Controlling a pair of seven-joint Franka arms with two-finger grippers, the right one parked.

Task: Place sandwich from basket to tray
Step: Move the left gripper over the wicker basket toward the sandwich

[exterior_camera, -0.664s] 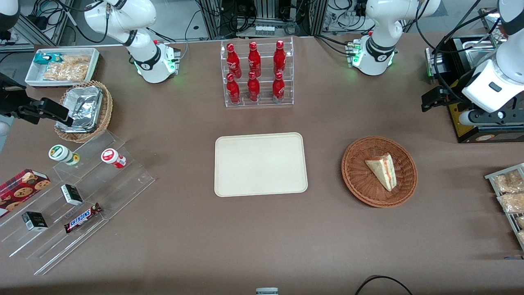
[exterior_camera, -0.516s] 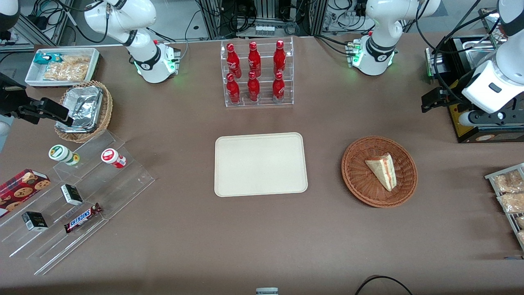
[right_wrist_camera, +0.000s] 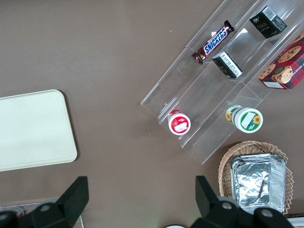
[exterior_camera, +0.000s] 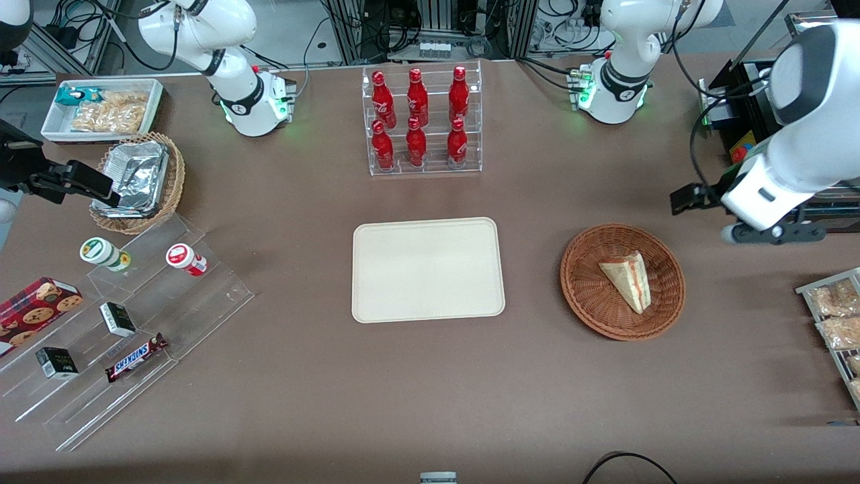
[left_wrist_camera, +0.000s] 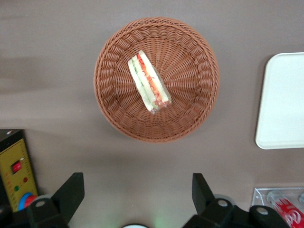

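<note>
Approach step: gripper [left_wrist_camera: 134, 199] hovers near the basket [exterior_camera: 584, 296], fingers [left_wrist_camera: 71, 190] released (empty). Next: descend onto the sandwich [exterior_camera: 628, 279], grasp, carry to tray [exterior_camera: 428, 270].

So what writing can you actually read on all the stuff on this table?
"SNICKERS": on the chocolate bar on the clear stepped stand.
Red bottles: white script, too small to read.
Small dark boxes, cookie box and two round-lidded cups: print too small to read.
Sandwich, basket and tray: no text.
The gripper, open above the table beside the basket, shows none either.
</note>
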